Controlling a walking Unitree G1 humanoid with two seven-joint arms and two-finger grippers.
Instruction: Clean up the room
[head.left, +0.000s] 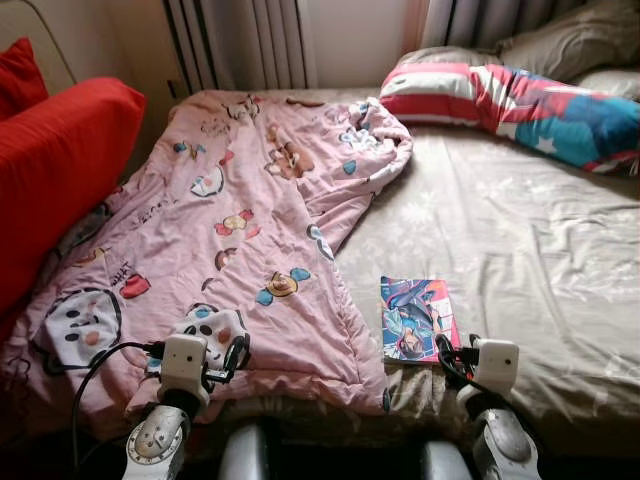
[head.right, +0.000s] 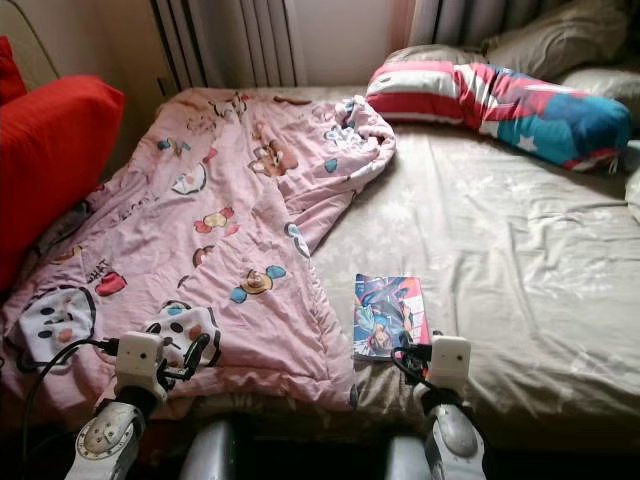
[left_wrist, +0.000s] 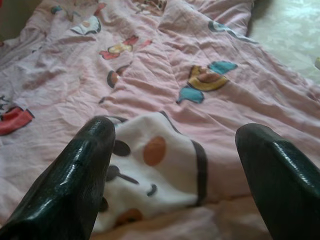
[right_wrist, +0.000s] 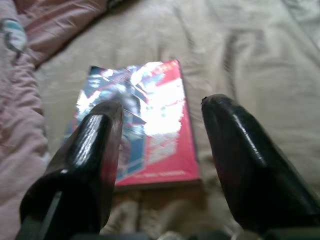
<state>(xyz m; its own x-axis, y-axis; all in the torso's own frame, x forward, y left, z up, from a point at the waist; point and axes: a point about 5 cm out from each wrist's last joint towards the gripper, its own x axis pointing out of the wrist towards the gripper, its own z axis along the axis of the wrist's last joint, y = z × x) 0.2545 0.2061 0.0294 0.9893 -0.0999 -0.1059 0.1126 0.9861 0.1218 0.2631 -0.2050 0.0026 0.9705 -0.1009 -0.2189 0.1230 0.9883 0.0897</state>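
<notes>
A book (head.left: 417, 318) is seen lying lengthwise just ahead of the right gripper (right_wrist: 160, 150), its jaws released; the left gripper (left_wrist: 175, 170), also released, is held over the quilt (head.left: 230, 230).

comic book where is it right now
The comic book lies flat on the beige sheet near the bed's front edge, just right of the pink quilt, directly ahead of the right gripper.
</notes>
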